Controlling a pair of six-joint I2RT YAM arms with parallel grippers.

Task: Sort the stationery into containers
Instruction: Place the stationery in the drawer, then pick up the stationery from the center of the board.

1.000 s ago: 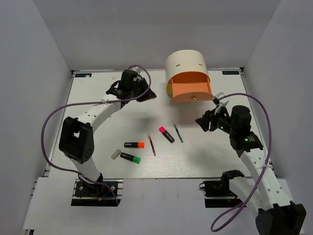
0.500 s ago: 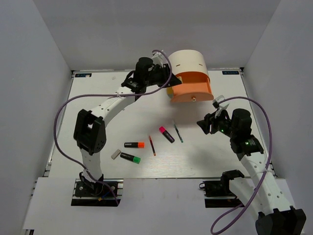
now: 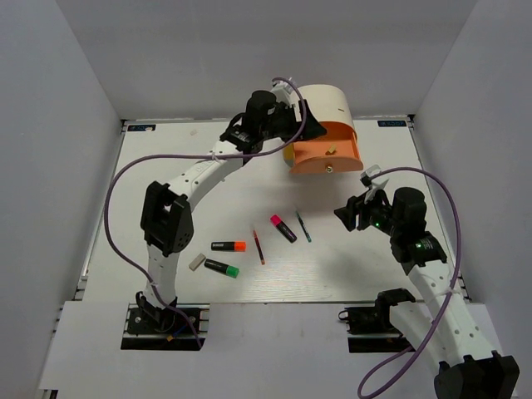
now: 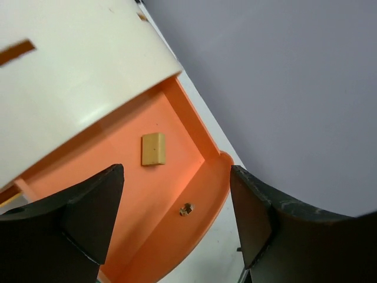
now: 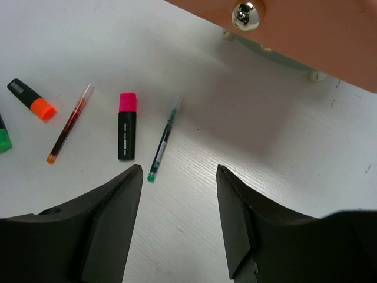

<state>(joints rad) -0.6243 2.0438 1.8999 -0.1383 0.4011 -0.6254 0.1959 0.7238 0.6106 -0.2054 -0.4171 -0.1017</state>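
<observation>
Your left claw [image 4: 177, 215] is spread wide and empty, over the open orange drawer [image 4: 118, 194] of the cream desk unit [image 3: 320, 101]. 1 tan eraser [image 4: 153, 149] lies flat inside, near the middle. Your right claw [image 5: 178, 230] is about half open w/ nothing held, well above the table [image 3: 166, 166], just in front of the drawer's knob [image 5: 247, 15]. Loose on the table:
- 3 highlighters: orange highlighter [image 3: 228, 246], green highlighter [image 3: 222, 268], pink highlighter [image 3: 283, 228]
- 2 pens: red pen [image 3: 258, 246], green pen [image 3: 303, 226]
- 1 grey eraser [image 3: 197, 262], next to the green highlighter
</observation>
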